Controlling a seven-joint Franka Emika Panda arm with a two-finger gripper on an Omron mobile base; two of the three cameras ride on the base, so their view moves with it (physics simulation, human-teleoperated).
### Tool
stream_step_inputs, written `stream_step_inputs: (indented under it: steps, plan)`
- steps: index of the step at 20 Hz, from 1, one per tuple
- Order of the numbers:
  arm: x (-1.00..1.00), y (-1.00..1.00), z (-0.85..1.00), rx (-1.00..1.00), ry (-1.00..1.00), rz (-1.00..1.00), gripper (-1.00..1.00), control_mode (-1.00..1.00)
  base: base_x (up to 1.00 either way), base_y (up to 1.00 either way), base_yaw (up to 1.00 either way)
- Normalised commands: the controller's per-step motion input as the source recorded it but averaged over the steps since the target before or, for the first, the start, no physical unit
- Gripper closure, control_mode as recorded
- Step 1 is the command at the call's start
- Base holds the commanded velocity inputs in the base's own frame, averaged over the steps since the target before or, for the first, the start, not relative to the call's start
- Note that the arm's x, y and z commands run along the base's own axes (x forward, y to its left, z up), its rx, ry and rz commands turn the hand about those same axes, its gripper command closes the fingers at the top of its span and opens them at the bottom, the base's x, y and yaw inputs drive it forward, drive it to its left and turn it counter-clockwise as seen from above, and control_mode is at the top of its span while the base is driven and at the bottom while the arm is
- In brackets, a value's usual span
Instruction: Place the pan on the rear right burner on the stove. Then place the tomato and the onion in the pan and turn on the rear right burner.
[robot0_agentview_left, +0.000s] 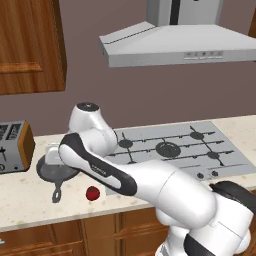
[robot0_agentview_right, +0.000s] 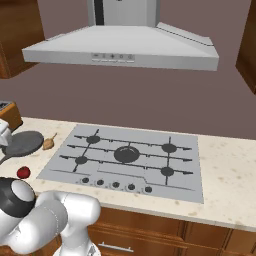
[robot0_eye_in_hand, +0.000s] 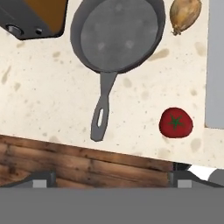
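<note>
Nothing is done yet: the pan (robot0_eye_in_hand: 117, 37), tomato (robot0_eye_in_hand: 175, 123) and onion (robot0_eye_in_hand: 185, 15) sit on the table (robot0_eye_in_hand: 43, 96), off the stove (robot0_agentview_right: 130, 155); the claw (robot0_eye_in_hand: 109, 181) hangs spread and empty above.

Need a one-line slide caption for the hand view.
Open tool over the counter: empty pan, handle toward the edge, onion beside its rim, tomato nearer the edge.

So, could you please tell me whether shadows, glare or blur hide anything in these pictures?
Hand view: sharp and evenly lit; the pan, onion and tomato read clearly, with only faint shadows. Left base view: soft but legible, though the arm covers much of the pan. Right base view: no glare on the stove.
</note>
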Motion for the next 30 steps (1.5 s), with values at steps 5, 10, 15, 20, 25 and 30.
stream_step_inputs:
  steps: [5, 10, 15, 20, 25, 30]
  plan:
    - [0.17, 0.16, -0.20, 0.00, 0.00, 0.00, -1.00, -1.00, 0.00, 0.00, 0.00]
    - [0.21, 0.16, -0.09, 0.00, 0.00, 0.00, -1.00, -1.00, 0.00, 0.00, 0.00]
    - [0.17, 0.12, -0.02, 0.00, 0.00, 0.00, -1.00, -1.00, 0.00, 0.00, 0.00]
    - [0.15, 0.00, -0.06, -0.01, 0.00, 0.00, -1.00, -1.00, 0.00, 0.00, 0.00]
    - [0.00, 0.00, -0.15, 0.00, 0.00, 0.00, -1.00, -1.00, 0.00, 0.00, 0.00]
    - [0.00, 0.00, -0.30, 0.00, 0.00, 0.00, -1.00, -1.00, 0.00, 0.00, 0.00]
